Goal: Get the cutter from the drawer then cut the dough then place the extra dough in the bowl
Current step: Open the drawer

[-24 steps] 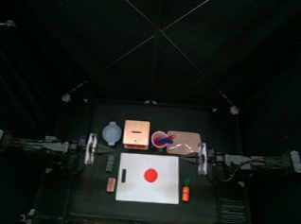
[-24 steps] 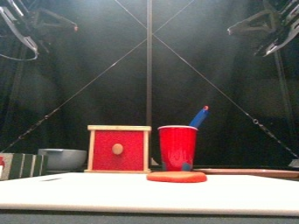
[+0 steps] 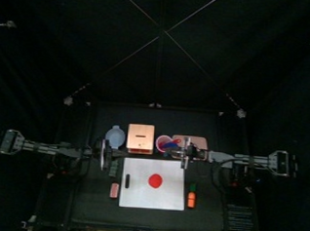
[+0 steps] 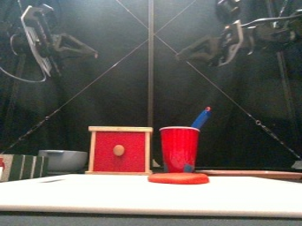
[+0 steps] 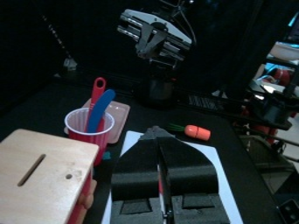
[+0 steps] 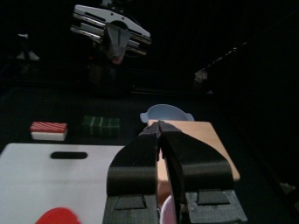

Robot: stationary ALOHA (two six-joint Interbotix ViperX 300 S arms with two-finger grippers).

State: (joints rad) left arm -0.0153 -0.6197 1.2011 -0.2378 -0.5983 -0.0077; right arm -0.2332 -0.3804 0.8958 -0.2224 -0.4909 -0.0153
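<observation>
Both arms are swinging in toward the middle compared with half a second back: in the front view they were barely poking into the top corners, and now they're hanging well inside the frame, high above the worktop. Left tool [image 5: 163,144] is looking pinched closed with nothing in it, and right tool [image 6: 159,133] is looking the same, jaws together and carrying nothing. So nothing is getting touched yet. Cutter isn't showing anywhere, so I'm guessing it's sitting inside the wooden box [image 3: 141,138], whose red drawer front [image 4: 104,139] is looking fully closed. That box is sitting behind the white board [image 3: 138,197], a bit toward the left arm's side, between the bowl [image 3: 114,136] and the red cup [image 4: 179,148]. The bit that matters: the drawer front and its knob [image 4: 118,151] are facing the worktop's front edge, so the drawer is going to slide front-to-back, straight out toward the board and the red dough [image 3: 154,181]. The tools are hovering one to either side of the box, and I'm reckoning the left one is a touch nearer, though it's close. Whichever goes is needing to drop low and come at the knob from the front, jaws opening first.
</observation>
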